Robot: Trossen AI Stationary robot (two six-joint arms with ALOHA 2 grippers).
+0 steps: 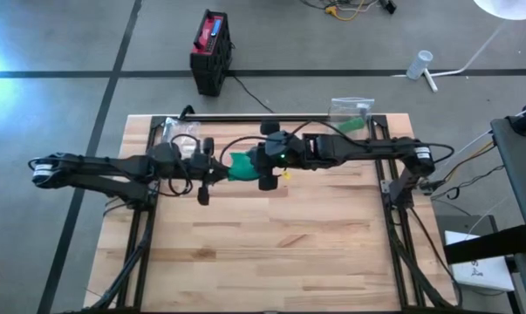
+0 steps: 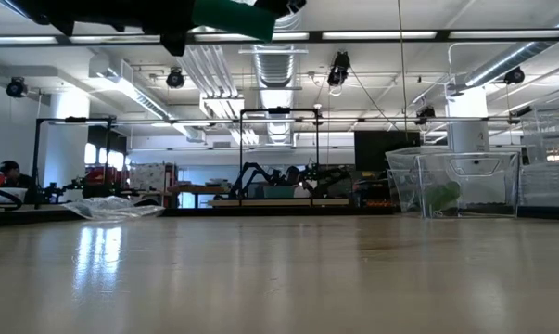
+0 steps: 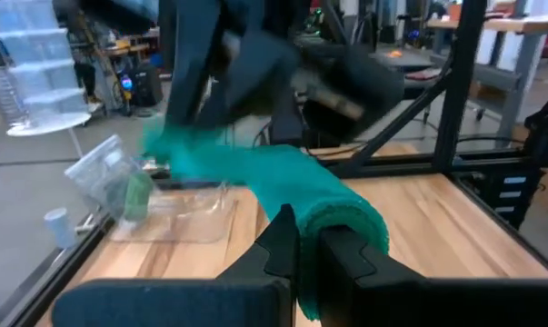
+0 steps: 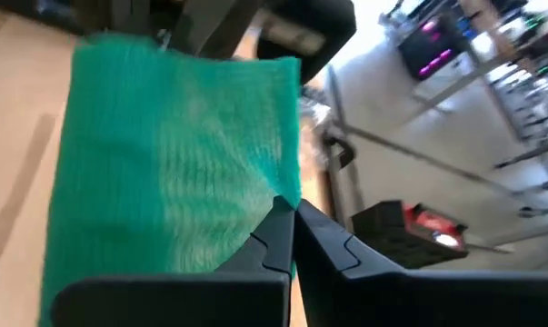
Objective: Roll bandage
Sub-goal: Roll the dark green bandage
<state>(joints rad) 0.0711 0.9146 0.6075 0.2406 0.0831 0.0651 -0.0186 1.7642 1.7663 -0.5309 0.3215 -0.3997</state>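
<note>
Held in the air above the table's [image 1: 271, 253] far edge, the bandage [image 1: 242, 165] looks pinched by both the left gripper [image 1: 205, 171] and right gripper [image 1: 265, 167], so keep it taut while rolling

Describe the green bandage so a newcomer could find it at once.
On the wooden table, look near the back edge, at mid-width, where the two dark arms meet. The bandage hangs in the air between the left tool and the right tool: the only bright green cloth there, partly rolled.
</note>
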